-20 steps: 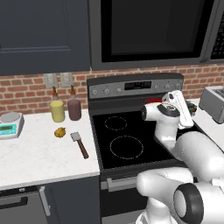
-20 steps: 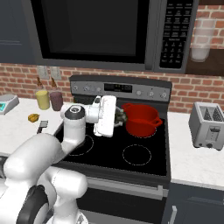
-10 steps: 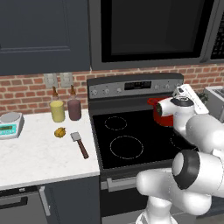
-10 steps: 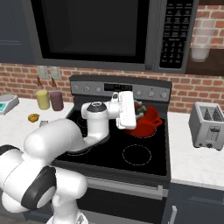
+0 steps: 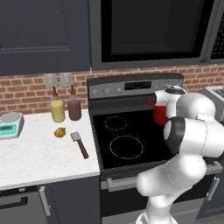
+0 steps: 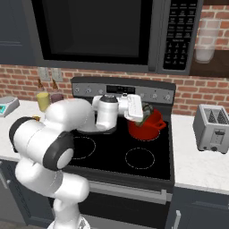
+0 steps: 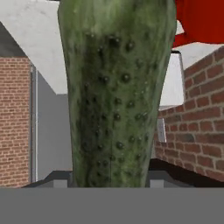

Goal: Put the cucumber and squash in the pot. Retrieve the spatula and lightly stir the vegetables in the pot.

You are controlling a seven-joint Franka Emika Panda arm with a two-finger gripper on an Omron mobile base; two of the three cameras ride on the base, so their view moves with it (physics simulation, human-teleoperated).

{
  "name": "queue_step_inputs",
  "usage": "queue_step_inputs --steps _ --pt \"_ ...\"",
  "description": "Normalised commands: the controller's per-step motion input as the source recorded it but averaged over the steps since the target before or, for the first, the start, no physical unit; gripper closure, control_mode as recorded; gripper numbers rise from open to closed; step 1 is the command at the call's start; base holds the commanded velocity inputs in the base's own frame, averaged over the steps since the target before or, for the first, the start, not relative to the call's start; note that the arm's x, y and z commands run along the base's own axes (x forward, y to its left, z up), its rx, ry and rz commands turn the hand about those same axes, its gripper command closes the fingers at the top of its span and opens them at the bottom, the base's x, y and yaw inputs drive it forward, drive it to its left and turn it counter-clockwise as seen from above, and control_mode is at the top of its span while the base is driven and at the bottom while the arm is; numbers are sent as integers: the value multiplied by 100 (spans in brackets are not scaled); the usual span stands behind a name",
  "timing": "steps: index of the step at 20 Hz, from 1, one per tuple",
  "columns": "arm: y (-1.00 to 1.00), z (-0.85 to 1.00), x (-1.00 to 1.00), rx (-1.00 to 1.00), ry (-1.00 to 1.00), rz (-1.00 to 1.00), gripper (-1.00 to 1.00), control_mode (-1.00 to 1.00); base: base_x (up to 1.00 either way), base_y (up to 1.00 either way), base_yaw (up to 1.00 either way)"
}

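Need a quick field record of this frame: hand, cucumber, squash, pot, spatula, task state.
hand: over the pot's rim at the stove's back right, shut on the cucumber
cucumber: held in the hand, not yet in the pot
squash: on the counter left of the stove, beside the spatula
pot: red, on the back right burner
spatula: flat on the counter, blade toward the wall
task state: neither vegetable in the pot; spatula untouched
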Motion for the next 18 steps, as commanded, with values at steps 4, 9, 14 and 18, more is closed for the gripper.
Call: queue_step_inputs --steps 4,9,14,18 --pt "-3 -52 68 3 31 0 100 -100 0 0 0" --pt "-6 -3 35 2 4 0 100 -100 0 0 0" --pt "-3 0 11 0 0 0 100 -100 0 0 0" --pt "-2 -8 39 0 -1 0 100 -100 0 0 0"
